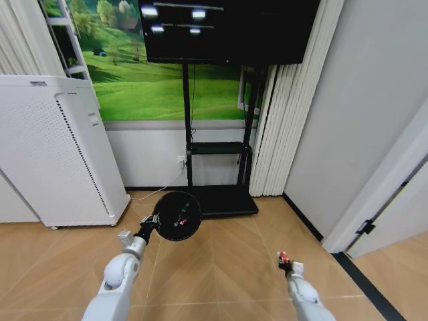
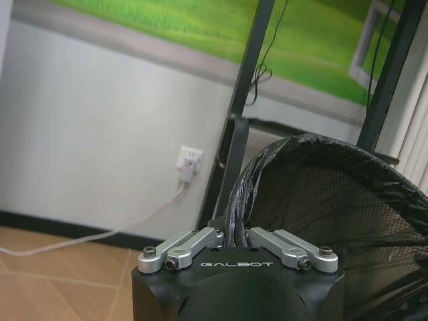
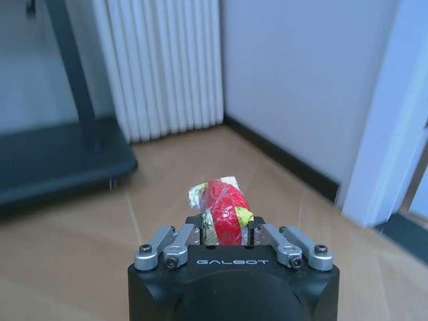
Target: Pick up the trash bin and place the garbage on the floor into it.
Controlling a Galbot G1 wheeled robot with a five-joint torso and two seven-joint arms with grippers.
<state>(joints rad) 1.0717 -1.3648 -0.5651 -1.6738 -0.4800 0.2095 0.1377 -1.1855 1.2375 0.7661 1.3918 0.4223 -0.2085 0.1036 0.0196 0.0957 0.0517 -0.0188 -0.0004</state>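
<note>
Right gripper (image 3: pixel 229 231) was clamped on one red wrapper (image 3: pixel 222 210), low at right above the wood floor (image 1: pixel 227 267). Left gripper (image 1: pixel 152 221) pinched the rim of one black bin (image 1: pixel 178 215), held off the floor. Behind: TV stand (image 1: pixel 217 200), white appliance (image 1: pixel 57 150), curtain (image 1: pixel 281 120), grey wall (image 1: pixel 361 100).

"GALBOT" on left gripper (image 2: pixel 238 224), right gripper (image 3: pixel 226 231)
</note>
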